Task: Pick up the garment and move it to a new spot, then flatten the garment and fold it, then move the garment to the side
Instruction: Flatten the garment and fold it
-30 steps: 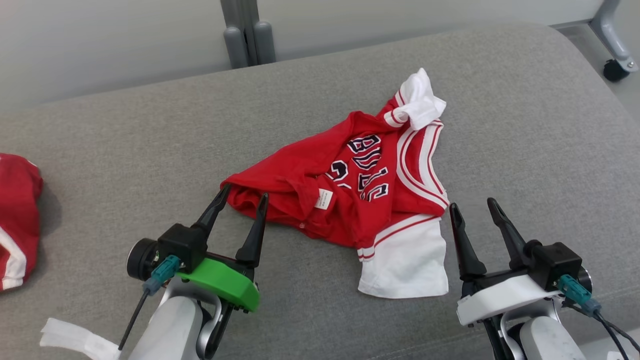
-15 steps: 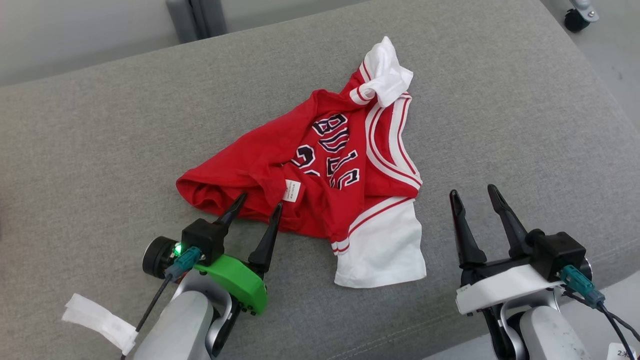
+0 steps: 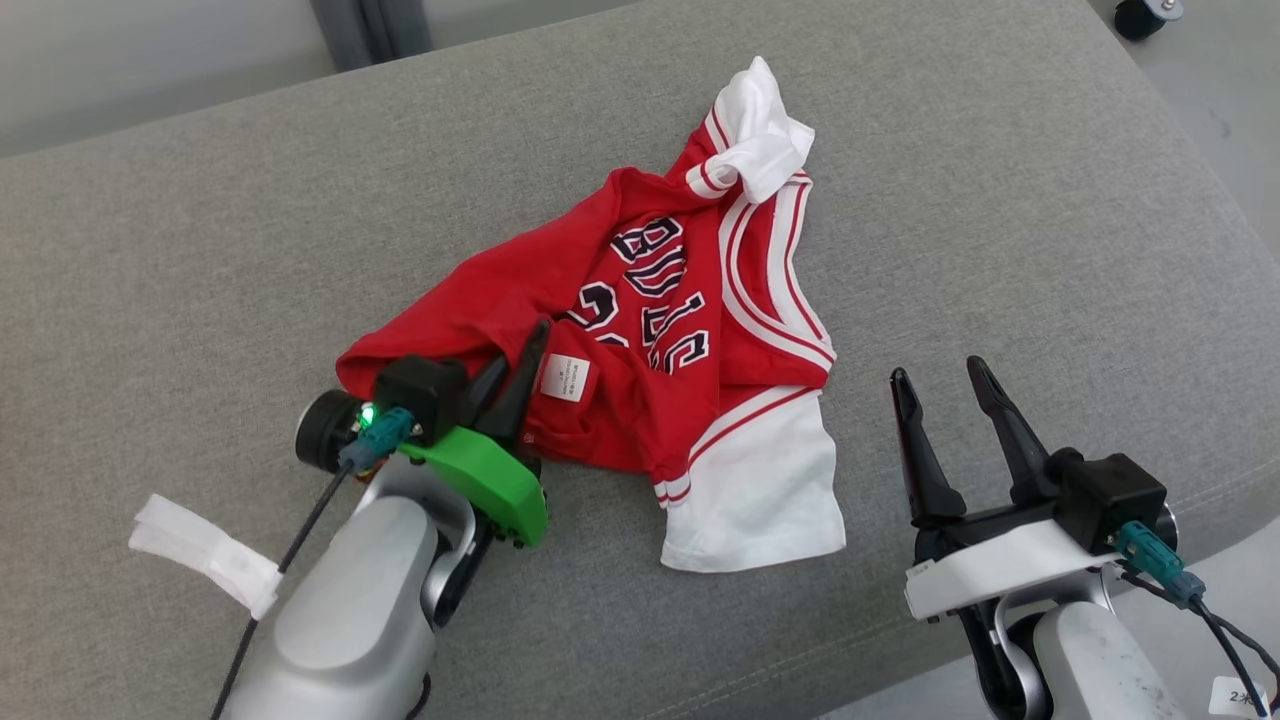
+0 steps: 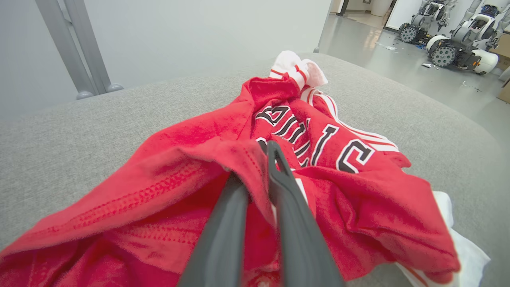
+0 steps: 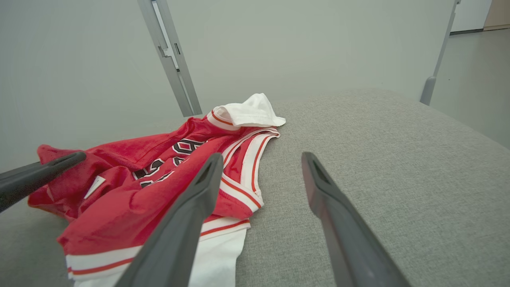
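The garment (image 3: 640, 330), a red jersey with white sleeves and dark lettering, lies crumpled on the grey cushion (image 3: 1000, 200). My left gripper (image 3: 520, 352) is at its left hem, shut on a fold of red cloth. In the left wrist view the garment (image 4: 191, 159) drapes over the pinched fingers of my left gripper (image 4: 257, 165). My right gripper (image 3: 937, 370) stands open just right of the lower white sleeve, not touching it. The right wrist view shows my right gripper (image 5: 261, 156) open over bare cushion, the garment (image 5: 131, 191) to its left.
A white tape strip (image 3: 205, 555) hangs from the left arm's cable. Grey frame posts (image 3: 360, 25) stand behind the cushion and a caster wheel (image 3: 1140, 15) sits at the far right. The cushion's front edge runs close beneath the right arm. Other robots (image 4: 458, 52) stand far off.
My left gripper has pushed forward into the garment's left hem and shut on the cloth. The head camera has shifted. The right gripper has stayed open in place.
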